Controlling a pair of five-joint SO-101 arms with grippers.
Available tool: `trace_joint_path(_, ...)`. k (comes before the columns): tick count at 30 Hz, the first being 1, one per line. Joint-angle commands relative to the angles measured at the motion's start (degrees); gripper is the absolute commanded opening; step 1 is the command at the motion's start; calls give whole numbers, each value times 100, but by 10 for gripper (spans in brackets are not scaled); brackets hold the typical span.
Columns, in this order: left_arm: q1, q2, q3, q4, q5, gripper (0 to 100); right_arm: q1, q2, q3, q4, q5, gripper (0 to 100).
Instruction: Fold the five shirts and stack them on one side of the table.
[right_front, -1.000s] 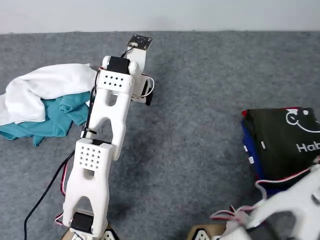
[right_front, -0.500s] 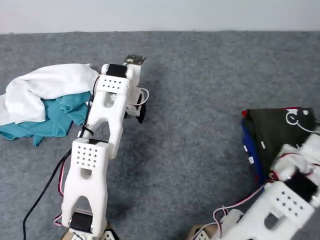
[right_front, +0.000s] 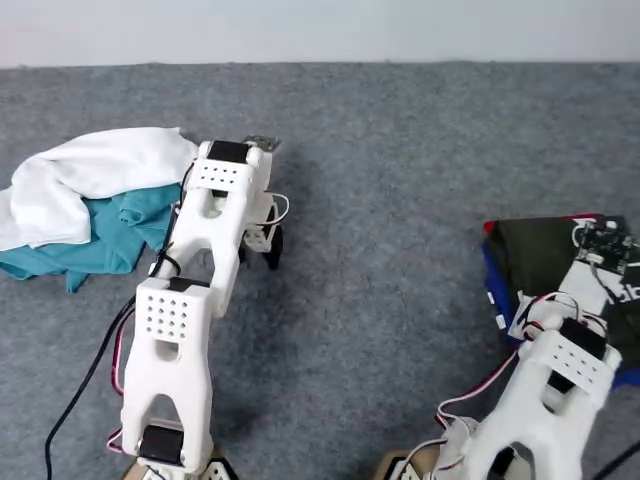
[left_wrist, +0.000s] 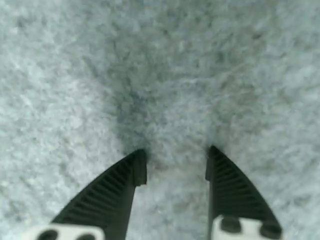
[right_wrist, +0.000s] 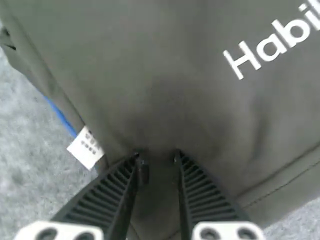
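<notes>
1. Black shirt (right_wrist: 150, 75), folded, tops the stack at the table's right side, with a blue shirt (right_wrist: 60, 112) beneath. The right gripper (right_wrist: 160, 162) rests on it, fingers a narrow gap apart.
2. The left gripper (left_wrist: 175, 160) hangs over the bare grey table (right_front: 400, 200), fingers half open and holding nothing.
3. At far left, a white shirt (right_front: 90, 175) lies crumpled over a teal shirt (right_front: 110, 235).

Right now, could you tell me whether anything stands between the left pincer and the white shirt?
Nothing visible does: the left pincer hangs open over bare grey carpet, with the white shirt heaped on the teal shirt close by.
</notes>
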Motion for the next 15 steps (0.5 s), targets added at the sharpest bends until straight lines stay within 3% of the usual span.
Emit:
trace_joint_path(1,-44,-158,497,79,-44,195,-75,92,-18,-66,70,97)
trace_joint_path(8,-44,-193,963,114,0,195,-13,-4,-114,101,70,97)
trace_joint_path(15,-18,-167,1235,123,0,195,154,-1323,-2031,2369,70,97)
